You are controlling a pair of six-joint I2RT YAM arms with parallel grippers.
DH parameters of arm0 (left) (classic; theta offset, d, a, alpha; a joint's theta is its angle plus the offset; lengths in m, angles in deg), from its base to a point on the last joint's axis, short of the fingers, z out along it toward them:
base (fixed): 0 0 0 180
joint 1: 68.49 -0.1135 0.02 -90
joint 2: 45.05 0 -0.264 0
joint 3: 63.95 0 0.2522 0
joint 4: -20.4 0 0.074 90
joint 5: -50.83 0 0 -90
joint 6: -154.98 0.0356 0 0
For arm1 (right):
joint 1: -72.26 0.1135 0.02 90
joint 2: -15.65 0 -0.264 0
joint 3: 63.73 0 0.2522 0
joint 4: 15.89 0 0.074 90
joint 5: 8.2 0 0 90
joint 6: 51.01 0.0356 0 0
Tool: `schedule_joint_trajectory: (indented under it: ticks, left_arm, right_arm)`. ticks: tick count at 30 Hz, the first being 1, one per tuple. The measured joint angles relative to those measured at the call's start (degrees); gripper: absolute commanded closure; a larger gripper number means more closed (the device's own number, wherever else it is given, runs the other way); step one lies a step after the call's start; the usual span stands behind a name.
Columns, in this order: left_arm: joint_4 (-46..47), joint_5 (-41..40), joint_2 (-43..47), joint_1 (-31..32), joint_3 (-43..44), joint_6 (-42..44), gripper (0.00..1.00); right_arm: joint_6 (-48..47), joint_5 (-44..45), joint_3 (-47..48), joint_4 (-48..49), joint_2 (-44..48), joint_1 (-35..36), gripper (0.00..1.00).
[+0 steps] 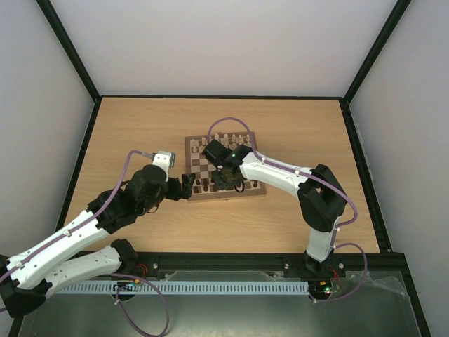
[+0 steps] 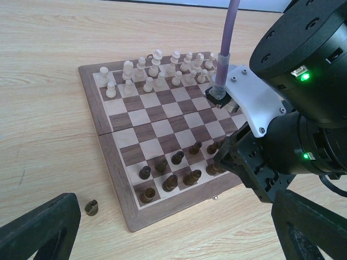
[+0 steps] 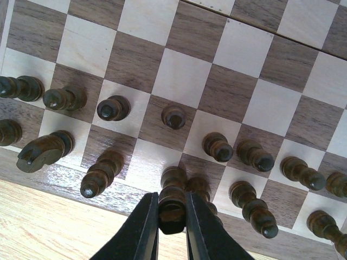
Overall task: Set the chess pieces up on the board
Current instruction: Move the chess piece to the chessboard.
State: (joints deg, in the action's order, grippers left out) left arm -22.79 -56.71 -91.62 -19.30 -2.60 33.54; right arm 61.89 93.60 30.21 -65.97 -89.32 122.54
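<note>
The board (image 1: 191, 144) lies mid-table, also in the left wrist view (image 2: 108, 160) and the right wrist view (image 3: 179, 76). Several dark chess pieces (image 2: 170, 181) stand on its near rows. My right gripper (image 3: 172, 225) is shut on a dark chess piece (image 3: 173, 208) standing at the board's near row, close beside another dark piece (image 3: 199, 188). One dark piece (image 2: 92, 207) lies on the table off the board's near left corner. My left gripper (image 1: 185, 184) is open and empty beside that corner; its fingers (image 2: 38, 230) frame the lower view.
Cream pieces (image 2: 157, 70) fill the board's far rows. The right arm's wrist (image 2: 293, 108) hangs over the board's right side with a purple cable (image 2: 227, 43). Black frame rails (image 1: 217, 97) edge the wooden tabletop (image 1: 126, 133).
</note>
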Motion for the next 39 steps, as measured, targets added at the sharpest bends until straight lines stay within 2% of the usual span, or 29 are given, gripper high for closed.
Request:
schedule_joint_trajectory:
  ticks: [33, 39]
  left_arm:
    - [0.0, 0.5, -0.2, -0.1, 0.0, 0.3, 0.01]
    - [0.0, 0.6, -0.2, -0.2, -0.1, 0.3, 0.0]
  right_arm:
    - [-0.4, -1.0, 2.3, 0.0, -1.7, 1.5, 0.87]
    - [-0.6, -0.8, 2.8, 0.0, -2.1, 1.5, 0.82]
